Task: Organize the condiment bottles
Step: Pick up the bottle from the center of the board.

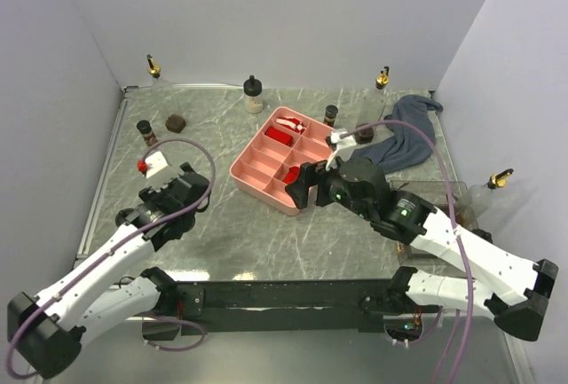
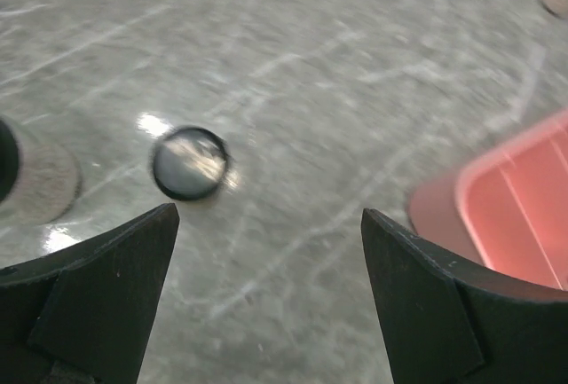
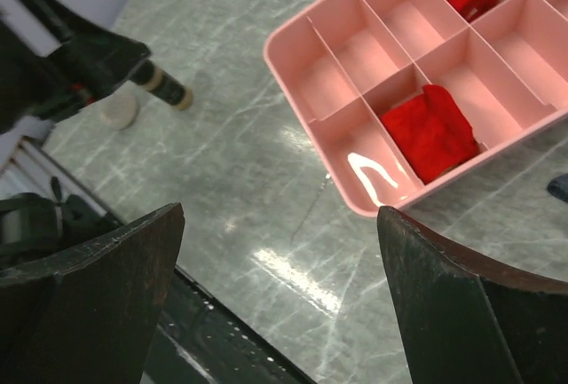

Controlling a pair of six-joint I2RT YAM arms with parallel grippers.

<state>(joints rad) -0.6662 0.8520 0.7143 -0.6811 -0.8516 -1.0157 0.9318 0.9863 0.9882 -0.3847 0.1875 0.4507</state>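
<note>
Condiment bottles stand spread round the table. Gold-spouted clear ones are at the back left (image 1: 153, 69), back right (image 1: 382, 82) and far right (image 1: 497, 184). A black-capped cream bottle (image 1: 254, 94) stands at the back. A black-capped brown bottle (image 1: 145, 131) stands at the left, and a small brown bottle (image 1: 330, 115) stands behind the pink tray. My left gripper (image 1: 197, 184) (image 2: 268, 211) is open over bare table, just short of the dark base of a clear bottle. My right gripper (image 1: 302, 184) (image 3: 280, 209) is open at the tray's near corner.
The pink divided tray (image 1: 253, 176) (image 3: 319, 91) lies mid-table with red items in some compartments (image 3: 430, 131). A blue-grey cloth (image 1: 404, 136) lies behind my right arm. Grey walls close in the left, back and right sides. A black rail runs along the near edge (image 3: 222, 348).
</note>
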